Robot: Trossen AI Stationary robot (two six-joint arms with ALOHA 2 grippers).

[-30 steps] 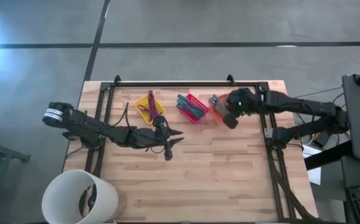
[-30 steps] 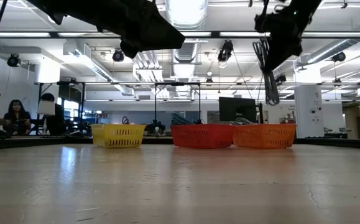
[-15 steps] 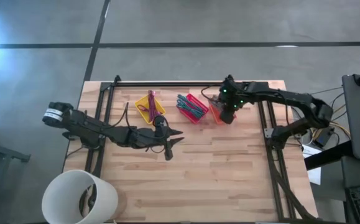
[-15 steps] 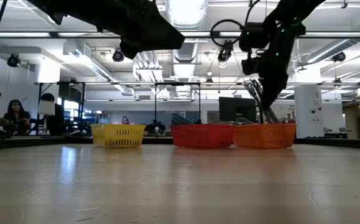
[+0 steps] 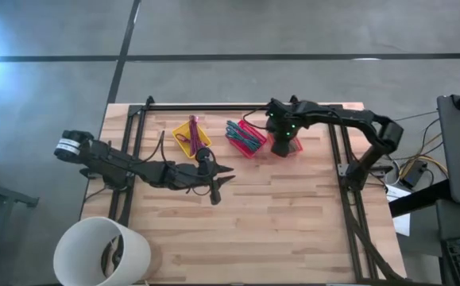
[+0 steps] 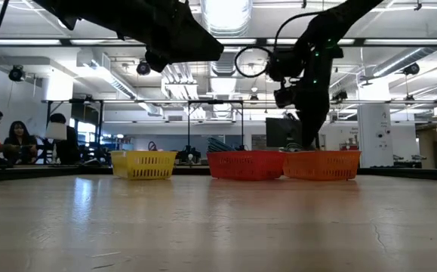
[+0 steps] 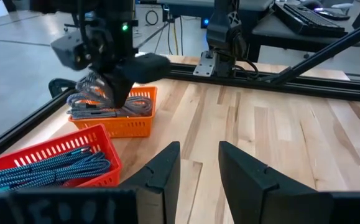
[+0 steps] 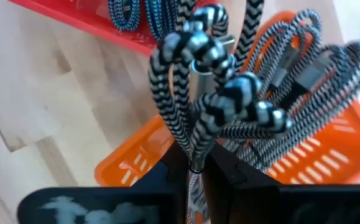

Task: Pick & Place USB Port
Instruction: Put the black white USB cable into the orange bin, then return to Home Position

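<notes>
My right claw [image 8: 192, 163] is clenched on a black-and-white braided cable [image 8: 211, 106] over the orange basket [image 5: 285, 145]; my left claw [image 7: 198, 163] hovers released above the table [image 5: 277, 222].

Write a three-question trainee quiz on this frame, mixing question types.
1. True or false: the right gripper is shut on a black-and-white braided cable.
2. Which basket sits under that gripper? A) yellow plastic basket B) red plastic basket C) orange plastic basket
3. Fill in: the left gripper hangs over bare ___ tabletop.

Key: 1 true; 2 C; 3 wooden.
</notes>
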